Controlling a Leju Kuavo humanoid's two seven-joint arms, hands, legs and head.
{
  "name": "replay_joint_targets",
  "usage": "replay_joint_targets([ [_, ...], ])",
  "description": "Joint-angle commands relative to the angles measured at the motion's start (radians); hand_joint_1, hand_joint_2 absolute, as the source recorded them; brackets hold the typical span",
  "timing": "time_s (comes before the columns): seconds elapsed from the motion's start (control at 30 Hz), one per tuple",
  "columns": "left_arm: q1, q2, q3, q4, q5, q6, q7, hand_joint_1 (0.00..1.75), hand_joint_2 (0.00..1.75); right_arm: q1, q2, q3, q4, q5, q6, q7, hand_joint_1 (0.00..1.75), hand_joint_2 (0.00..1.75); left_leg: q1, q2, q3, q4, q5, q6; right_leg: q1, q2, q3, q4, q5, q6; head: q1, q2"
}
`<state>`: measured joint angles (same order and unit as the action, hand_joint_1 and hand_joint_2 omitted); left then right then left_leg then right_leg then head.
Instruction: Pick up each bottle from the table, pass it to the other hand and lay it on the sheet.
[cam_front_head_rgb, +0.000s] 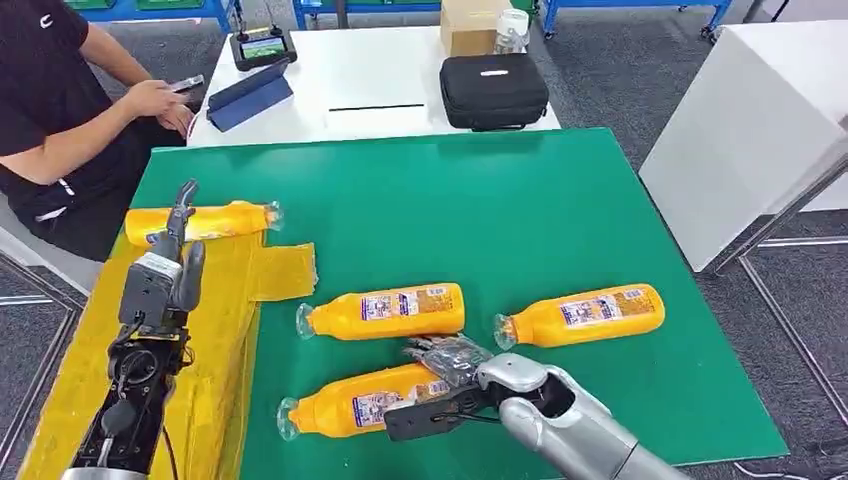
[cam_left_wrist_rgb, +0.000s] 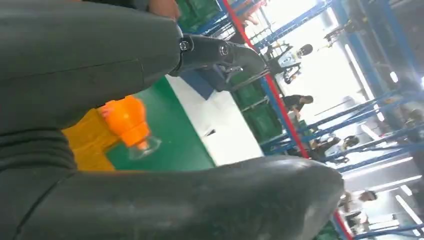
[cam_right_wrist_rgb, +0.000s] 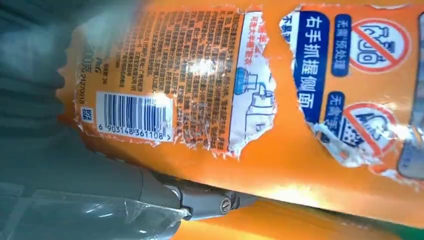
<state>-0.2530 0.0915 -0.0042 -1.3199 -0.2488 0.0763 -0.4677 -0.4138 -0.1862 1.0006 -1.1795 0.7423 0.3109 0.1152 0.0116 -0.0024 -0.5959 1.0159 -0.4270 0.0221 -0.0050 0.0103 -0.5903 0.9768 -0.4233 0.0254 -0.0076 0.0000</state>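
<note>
Bottles are lying in four places: one (cam_front_head_rgb: 200, 221) is resting on the yellow sheet (cam_front_head_rgb: 215, 380) at the far left, and three are waiting on the green table (cam_front_head_rgb: 560, 210). I am watching the nearest bottle (cam_front_head_rgb: 355, 402), which is lying on its side with its long axis running left to right, clear cap pointing toward the sheet. My right hand (cam_front_head_rgb: 450, 365) is sitting on the labelled base end of it, fingers draped over the top; the right wrist view is showing the torn label pressed close against the hand, but I cannot tell whether the fingers are actually clamping it. My left hand (cam_front_head_rgb: 170, 265) is hovering over the sheet with fingers spread and nothing in it, just short of the laid bottle. I am judging the right hand far nearer this bottle. The middle bottle (cam_front_head_rgb: 385, 310) and the right bottle (cam_front_head_rgb: 585, 315) are lying parallel, just beyond.
</note>
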Motion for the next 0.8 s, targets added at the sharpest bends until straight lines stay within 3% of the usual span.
replay_joint_targets([
  [0.03, -0.072, -0.028, -0.046, 0.088, 0.035, 0.009, 0.004, 0.00, 0.00, 0.104, -0.058, 0.068, 0.097, 0.039, 0.044, 0.012, 0.00, 1.75, 0.001, -0.007, 0.003, -0.003, 0.002, 0.000, 0.001, -0.008, 0.007, -0.004, 0.000, 0.000, 0.000, 0.000],
  [0.07, -0.076, -0.030, -0.047, 0.094, 0.039, 0.010, 0.003, 0.00, 0.00, 0.109, -0.065, 0.063, 0.095, 0.040, 0.043, 0.010, 1.57, 1.75, 0.001, -0.006, 0.004, -0.002, 0.001, -0.001, 0.001, -0.007, 0.003, -0.003, -0.001, 0.000, 0.000, 0.000],
  [0.1, -0.085, -0.031, -0.050, 0.109, 0.049, 0.010, -0.002, 0.00, 0.00, 0.121, -0.071, 0.054, 0.092, 0.037, 0.041, 0.003, 1.75, 1.75, 0.001, -0.008, 0.005, -0.003, 0.001, -0.001, 0.001, -0.009, 0.003, -0.004, -0.001, 0.000, 0.000, 0.000],
  [0.23, -0.091, -0.033, -0.053, 0.117, 0.052, 0.011, -0.004, 0.00, 0.00, 0.129, -0.076, 0.051, 0.091, 0.038, 0.038, 0.002, 1.75, 1.75, 0.001, -0.011, 0.005, -0.004, 0.002, -0.001, 0.001, -0.012, 0.003, -0.006, 0.000, -0.001, 0.000, 0.000],
  [0.4, -0.091, -0.033, -0.053, 0.117, 0.052, 0.011, -0.004, 0.00, 0.00, 0.128, -0.074, 0.051, 0.090, 0.038, 0.038, 0.002, 1.75, 1.75, 0.001, -0.005, 0.012, -0.001, -0.001, -0.001, 0.001, -0.005, 0.008, -0.004, -0.002, -0.001, -0.001, 0.000],
  [0.8, -0.107, -0.041, -0.045, 0.142, 0.076, 0.011, -0.015, 0.00, 0.00, 0.168, -0.088, -0.014, 0.029, 0.041, 0.011, 0.000, 1.75, 1.75, 0.001, -0.010, 0.011, -0.003, 0.001, -0.001, 0.001, -0.010, 0.010, -0.007, -0.001, -0.001, 0.000, 0.000],
])
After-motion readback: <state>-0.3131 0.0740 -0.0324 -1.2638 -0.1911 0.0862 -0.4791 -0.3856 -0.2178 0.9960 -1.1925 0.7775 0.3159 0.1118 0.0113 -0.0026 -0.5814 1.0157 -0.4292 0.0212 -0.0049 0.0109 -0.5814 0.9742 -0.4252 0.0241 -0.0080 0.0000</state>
